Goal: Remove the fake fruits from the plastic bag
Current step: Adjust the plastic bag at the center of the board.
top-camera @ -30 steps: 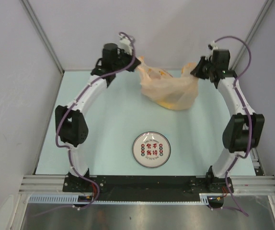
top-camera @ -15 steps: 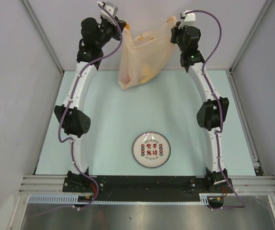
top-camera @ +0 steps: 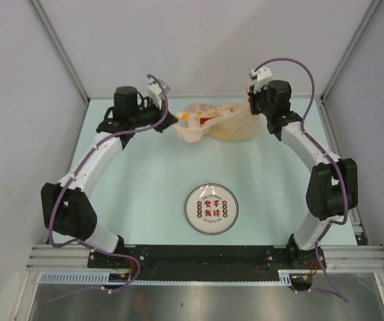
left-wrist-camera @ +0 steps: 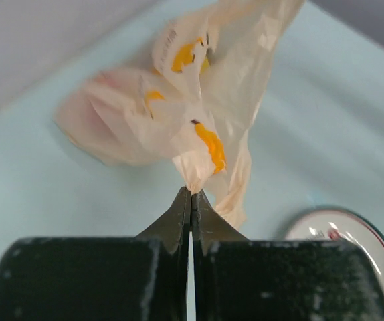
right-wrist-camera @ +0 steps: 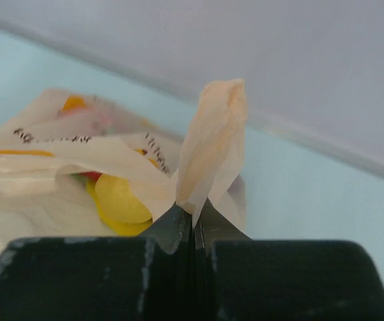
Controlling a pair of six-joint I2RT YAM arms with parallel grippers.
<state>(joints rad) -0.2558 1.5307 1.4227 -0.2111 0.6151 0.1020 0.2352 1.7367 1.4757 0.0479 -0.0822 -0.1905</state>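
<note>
Pale orange plastic sits in the upper middle of the top view. It is the plastic bag [top-camera: 229,127], and it hangs low between the two tools near the far edge of the light blue bench [top-camera: 152,174]. The left tool [top-camera: 174,120] is at the bag's left end. The right tool [top-camera: 253,101] is at its right end, a little higher in the frame. I cannot tell if the middle of the bag touches the bench or hangs just above it.

From the left wrist, the left tool is squeezed all the way closed, with a thin twist of the bag pinched at its tip in the middle of the frame. The bag spreads out above it and looks blurry. It has orange-yellow patches, and I cannot tell if they are print or fruit.

From the right wrist, the right tool is also squeezed closed. It pinches a flap of the bag that stands straight up in the middle of the frame. To the left, the bag lies crumpled. A round yellow fruit [right-wrist-camera: 122,199] is inside it, with a bit of red fruit [right-wrist-camera: 93,176] touching its upper left.

A round white plate [top-camera: 210,208] with red marks lies on the bench in the lower middle of the top view, well apart from the bag.
</note>
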